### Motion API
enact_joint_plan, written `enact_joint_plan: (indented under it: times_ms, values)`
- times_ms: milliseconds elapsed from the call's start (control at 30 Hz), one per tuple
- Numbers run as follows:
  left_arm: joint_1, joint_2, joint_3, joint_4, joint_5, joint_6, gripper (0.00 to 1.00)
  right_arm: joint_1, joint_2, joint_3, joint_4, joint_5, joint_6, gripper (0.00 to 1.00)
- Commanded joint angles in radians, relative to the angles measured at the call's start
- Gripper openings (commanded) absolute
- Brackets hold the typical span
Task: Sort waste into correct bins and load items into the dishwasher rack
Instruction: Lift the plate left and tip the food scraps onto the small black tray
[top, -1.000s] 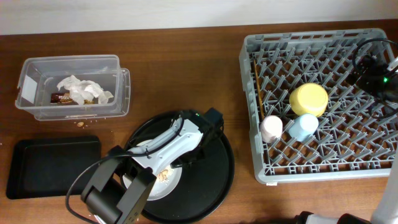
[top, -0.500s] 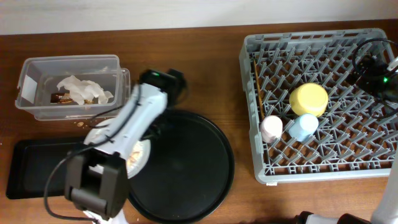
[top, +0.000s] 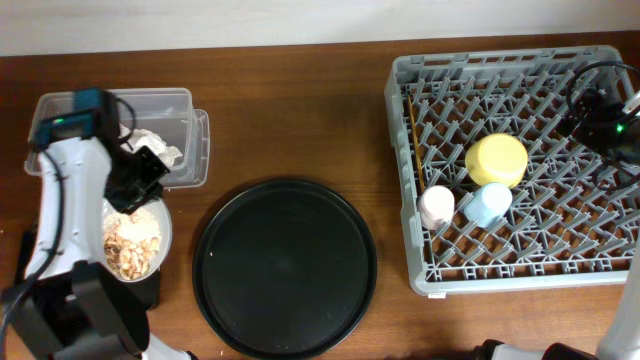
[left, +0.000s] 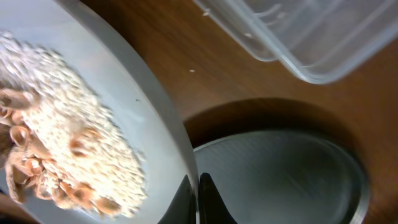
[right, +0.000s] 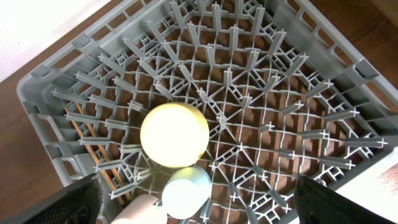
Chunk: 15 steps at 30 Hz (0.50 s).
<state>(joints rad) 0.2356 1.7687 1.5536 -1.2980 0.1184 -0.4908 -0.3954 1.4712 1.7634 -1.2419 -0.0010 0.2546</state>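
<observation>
Overhead takes in the whole surface (top: 300, 110). The left arm rises from the near-left corner, reaches toward the clear tub (top: 175, 108) and bends back, so the left claw (top: 140, 185) sits at the far rim of the pale grey plate (top: 162, 232). The plate is heaped with food crumbs (top: 128, 245) and lies just in front of the tub, left of the round black tray (top: 285, 268). White tissue (top: 158, 150) lies inside the tub.

Left wrist adds what overhead cannot: two dark fingertips (left: 185, 194) nearly meet on the plate's edge, pinching it. Beyond them are a tub corner and a patch of black tray (left: 280, 180); which tray that is cannot be told.

Across the surface, the dishwasher rack (top: 520, 60) holds the yellow bowl (top: 496, 160), the pink cup (top: 436, 207) and the light-blue cup (top: 489, 204). The chopsticks (top: 413, 150) lie along its left side. Right wrist looks straight down on them, with the right claw (right: 198, 202) spread wide and nothing between its fingers (right: 68, 202). Overhead places that arm over the rack's far-right corner.
</observation>
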Motion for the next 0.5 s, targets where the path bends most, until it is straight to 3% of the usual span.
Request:
enact_joint_plan:
  times_ms: [0, 300, 433, 467]
  values:
    - [0.108, -0.036, 0.018, -0.001, 0.237, 0.160, 0.01, -0.004, 0.002, 0.004, 0.000, 0.005, 0.001, 0.99]
    - [0.433, -0.036, 0.018, -0.112, 0.599, 0.387, 0.01, -0.004, 0.002, 0.004, 0.000, 0.006, 0.001, 0.99]
    - [0.562, -0.036, 0.011, -0.117, 0.728, 0.415, 0.01, -0.004, 0.002, 0.004, 0.000, 0.006, 0.001, 0.99]
    - [0.597, -0.036, -0.002, -0.118, 0.815, 0.471, 0.01, -0.004, 0.002, 0.004, 0.000, 0.005, 0.001, 0.99]
